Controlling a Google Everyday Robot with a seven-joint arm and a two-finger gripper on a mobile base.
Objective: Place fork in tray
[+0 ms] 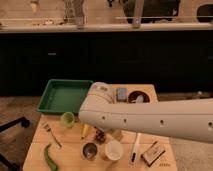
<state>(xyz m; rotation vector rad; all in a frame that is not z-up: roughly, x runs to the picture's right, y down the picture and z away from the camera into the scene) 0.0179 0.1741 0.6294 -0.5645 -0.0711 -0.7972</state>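
Note:
The small silver fork (pixel 52 134) lies flat on the wooden table's left side, in front of the green cup (pixel 67 119). Behind it, at the table's back left, stands the large green tray (pixel 62 95) with nothing in it. My thick white arm (pixel 150 120) reaches in from the right across the middle of the table. Its rounded end is at the tray's right wall. My gripper is hidden behind this arm, somewhere near the tray's right edge. Nothing shows held, and the fork is untouched.
A green chili pepper (pixel 50 157) lies at the front left. A metal cup (pixel 90 151), a white cup (pixel 114 150), a long white-and-black utensil (pixel 135 147) and a small box (pixel 153 153) line the front. A dark brown bowl (pixel 138 97) sits at the back.

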